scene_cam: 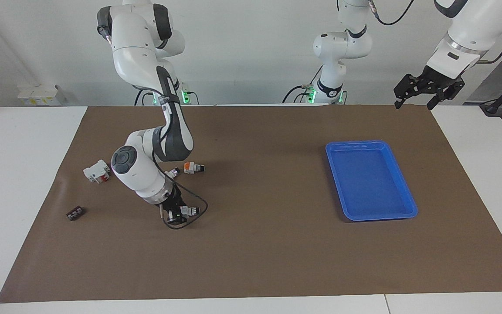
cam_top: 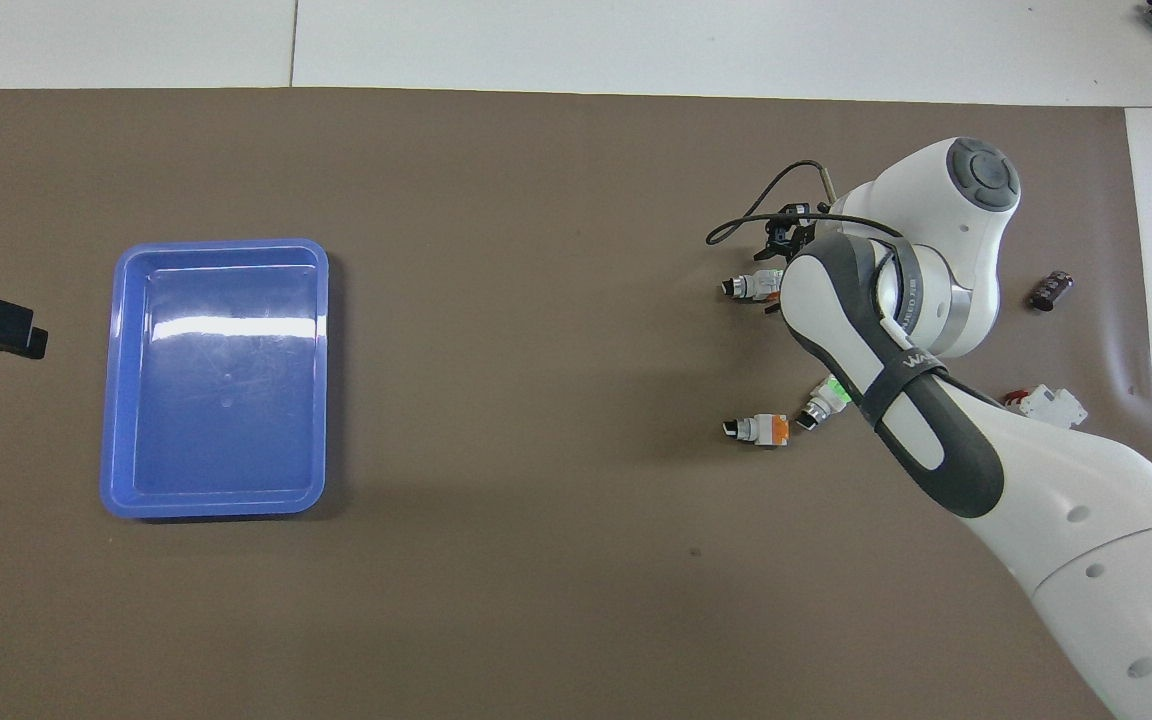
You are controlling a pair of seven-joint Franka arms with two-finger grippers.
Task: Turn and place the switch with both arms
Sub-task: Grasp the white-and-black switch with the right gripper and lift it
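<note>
1. Two arms on this job, only one busy. Nearest the robots, my left gripper [scene_cam: 425,93] hangs released over the table edge at the left arm's end, waiting.
2. Blue tray [scene_cam: 334,150] sits toward that same end, nothing in it.
3. Orange-ended switch [scene_cam: 192,167] and green-faced switch [cam_top: 826,400] lie by the right arm's end. Not my targets.
4. Farther out than those, the switch [scene_cam: 190,211] lies on the brown mat with my right gripper [scene_cam: 173,213] down right at it. Can't tell if it's clamped on yet.
5. I'd call this the pickup step. Next I need a firm hold, a lift, then a turn and a handover toward the left arm.
</note>
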